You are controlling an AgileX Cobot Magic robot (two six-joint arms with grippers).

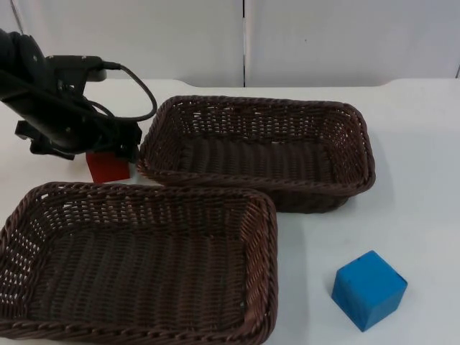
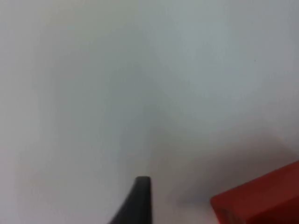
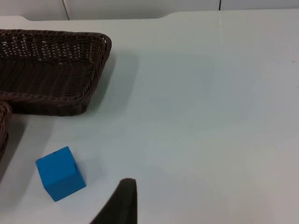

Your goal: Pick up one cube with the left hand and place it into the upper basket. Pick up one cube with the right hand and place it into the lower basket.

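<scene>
A red cube [image 1: 108, 167] rests on the table in the gap left of the upper basket [image 1: 338, 118] and behind the lower basket [image 1: 267, 215]. My left gripper [image 1: 106, 146] is down right over this cube; in the left wrist view the red cube [image 2: 261, 201] lies close beside the gripper, low over the white table. A blue cube [image 1: 369, 289] sits on the table to the right of the lower basket. My right gripper [image 3: 124, 205] waits high above the table, well back from the blue cube [image 3: 60, 173]. Both baskets are dark brown wicker with nothing inside.
The two baskets stand close together, the upper basket's front rim [image 1: 215, 180] nearly meeting the lower one's back rim. White table [image 1: 424, 180] stretches to the right of the baskets. A grey partition wall [image 1: 244, 36] closes the back.
</scene>
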